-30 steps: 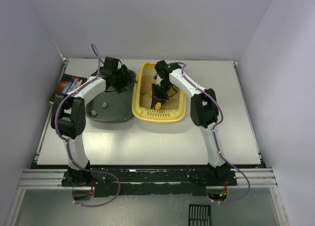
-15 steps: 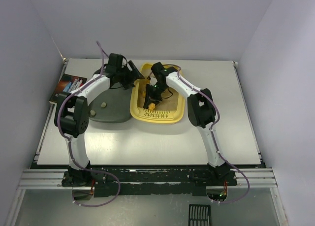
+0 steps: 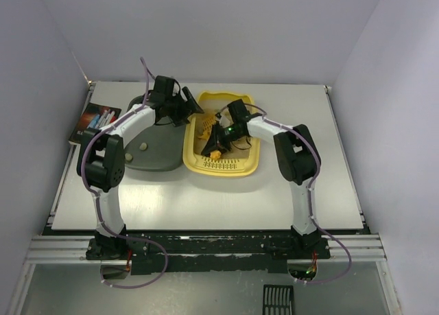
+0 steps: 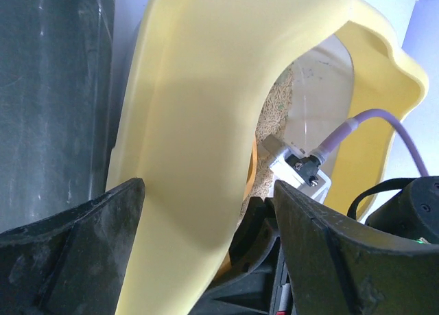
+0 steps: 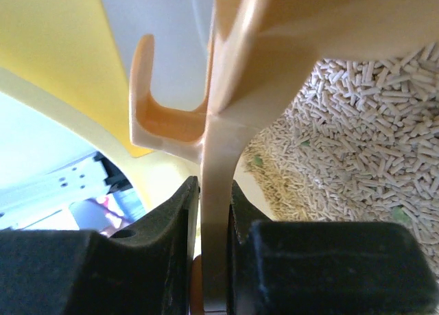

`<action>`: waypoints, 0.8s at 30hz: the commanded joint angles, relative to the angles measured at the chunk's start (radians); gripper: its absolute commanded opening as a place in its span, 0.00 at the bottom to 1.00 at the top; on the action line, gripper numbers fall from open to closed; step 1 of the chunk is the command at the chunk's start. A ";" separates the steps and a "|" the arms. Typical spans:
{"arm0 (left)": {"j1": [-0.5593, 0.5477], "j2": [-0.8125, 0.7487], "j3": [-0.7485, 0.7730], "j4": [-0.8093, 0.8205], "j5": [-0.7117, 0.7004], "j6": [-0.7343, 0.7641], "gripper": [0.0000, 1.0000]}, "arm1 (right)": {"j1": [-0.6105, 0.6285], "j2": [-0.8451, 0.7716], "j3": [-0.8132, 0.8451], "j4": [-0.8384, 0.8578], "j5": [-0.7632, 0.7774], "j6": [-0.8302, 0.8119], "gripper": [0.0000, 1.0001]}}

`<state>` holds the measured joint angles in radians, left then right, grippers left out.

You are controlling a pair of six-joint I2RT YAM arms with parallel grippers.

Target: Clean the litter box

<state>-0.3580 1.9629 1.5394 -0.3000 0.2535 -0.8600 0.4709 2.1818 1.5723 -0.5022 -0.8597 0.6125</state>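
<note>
Yellow litter box holds beige pellet litter.

No legible text, label, brand or number on anything in view.

Litter box interior crowded: right gripper plus scoop fill the middle. Left gripper straddles its 9 o'clock wall. Dark tray blocks 9 o'clock approach. Table free at 6 and 3 o'clock.
</note>
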 commanded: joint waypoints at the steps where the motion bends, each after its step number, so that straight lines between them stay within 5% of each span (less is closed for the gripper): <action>1: -0.029 -0.035 -0.011 0.017 0.049 0.016 0.86 | -0.012 -0.050 -0.202 0.247 -0.135 0.062 0.00; 9: -0.011 -0.140 0.003 0.002 0.060 0.031 0.88 | -0.016 -0.088 -0.224 0.258 -0.113 0.028 0.00; 24: 0.184 -0.270 0.076 -0.151 0.094 0.065 0.92 | -0.032 -0.255 -0.197 -0.044 0.099 -0.120 0.00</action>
<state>-0.2020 1.7134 1.5612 -0.3649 0.2996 -0.8223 0.4484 2.0186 1.3926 -0.4294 -0.8371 0.5671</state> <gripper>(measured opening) 0.918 0.176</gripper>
